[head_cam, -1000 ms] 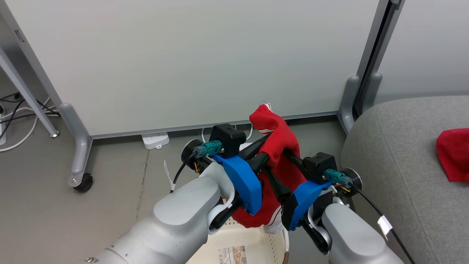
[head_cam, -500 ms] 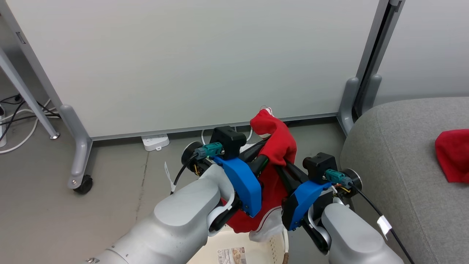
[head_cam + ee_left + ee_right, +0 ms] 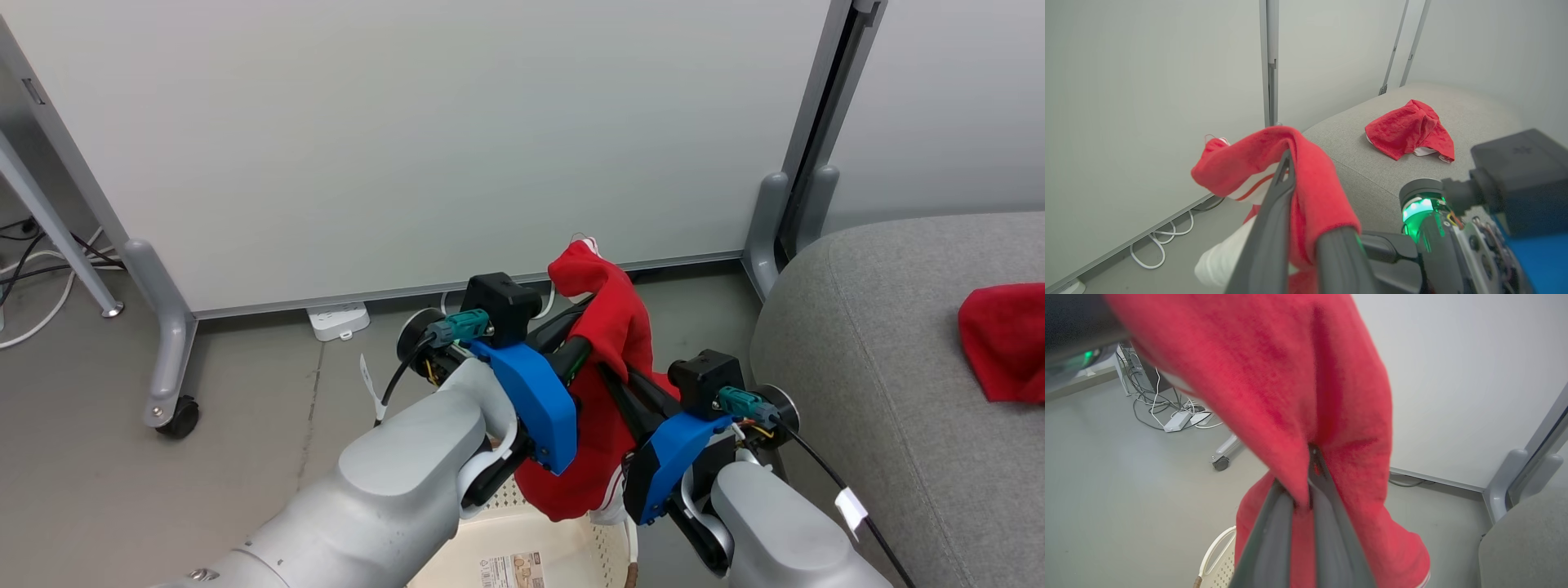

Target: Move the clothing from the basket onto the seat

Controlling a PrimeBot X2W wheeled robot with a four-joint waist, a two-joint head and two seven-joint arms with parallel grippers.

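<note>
Midway through the second transfer, by the look of it: holding the striped garment (image 3: 608,327) aloft over the basket (image 3: 522,547), left gripper (image 3: 581,331) and right gripper (image 3: 616,380) both clenched on its fabric, with the plain red garment (image 3: 1004,339) already lying on the sofa (image 3: 882,343) off to the right. Next probably calls for swinging rightwards across the sofa's rounded edge, lowering onto bare cushion beside the plain piece, then releasing both grips without dragging a trailing hem back.
</note>
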